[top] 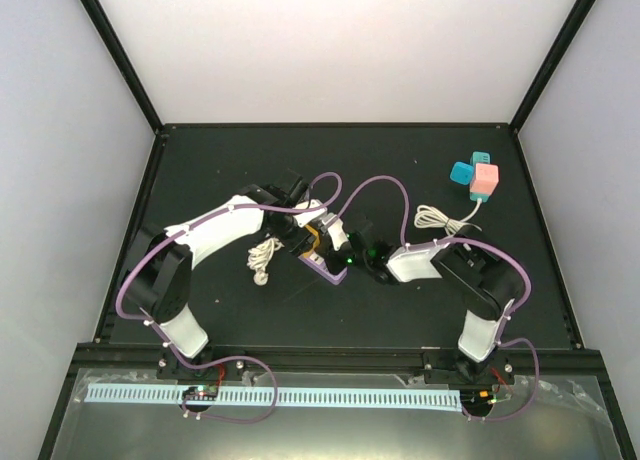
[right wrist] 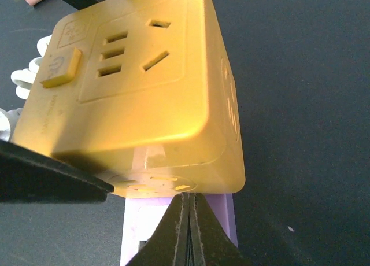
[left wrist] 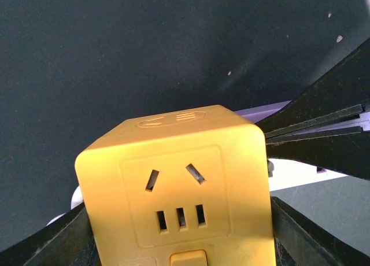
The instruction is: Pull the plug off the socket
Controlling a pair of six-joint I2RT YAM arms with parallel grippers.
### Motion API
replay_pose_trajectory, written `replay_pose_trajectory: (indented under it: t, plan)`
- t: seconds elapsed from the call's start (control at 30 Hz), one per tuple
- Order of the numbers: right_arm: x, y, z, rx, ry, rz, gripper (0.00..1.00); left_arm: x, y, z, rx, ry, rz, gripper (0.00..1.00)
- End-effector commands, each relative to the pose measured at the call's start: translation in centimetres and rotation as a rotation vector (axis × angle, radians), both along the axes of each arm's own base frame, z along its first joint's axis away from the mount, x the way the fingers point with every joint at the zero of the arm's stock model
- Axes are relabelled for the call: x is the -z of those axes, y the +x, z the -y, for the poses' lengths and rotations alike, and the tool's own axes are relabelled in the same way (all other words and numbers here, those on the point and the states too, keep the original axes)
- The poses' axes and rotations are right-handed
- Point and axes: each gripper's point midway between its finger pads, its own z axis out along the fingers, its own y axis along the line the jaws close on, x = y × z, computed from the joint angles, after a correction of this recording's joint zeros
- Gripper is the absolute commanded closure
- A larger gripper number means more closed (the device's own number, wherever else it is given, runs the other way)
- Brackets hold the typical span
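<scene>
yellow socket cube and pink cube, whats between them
Top view: a coiled white cord near the pink cube, and a purple arm-cable loop nearer the yellow socket cube.

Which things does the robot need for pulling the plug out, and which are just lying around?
For the job:
yellow socket cube
purple power strip it's plugged into
left gripper, holding the cube
right gripper, shut at the power strip

Just lying about:
pink cube
teal cube
white cord beside them

Lab cell (walled black table (top: pixel 250 160))
</scene>
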Motion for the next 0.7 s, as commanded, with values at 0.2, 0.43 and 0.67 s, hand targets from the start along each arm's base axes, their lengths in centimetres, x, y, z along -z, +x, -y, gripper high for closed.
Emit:
replay_pose_trajectory:
  t: [0.2, 0.43, 0.67]
  plan:
    - [6.1, -1.6, 3.3, 0.037, -0.204, -0.119, 0.99, -5.8, 0.0, 1.2, 0.035, -0.112, 0.1, 0.74]
    - [6.6, -1.6, 3.9, 0.049, -0.235, -0.112, 0.99, -6.4, 0.1, 0.6, 0.028, -0.104, 0.11, 0.75]
    - [5.4, -1.5, 3.4, 0.034, -0.198, -0.089, 0.98, -6.2, 0.2, -1.9, -0.01, -0.054, 0.111, 0.77]
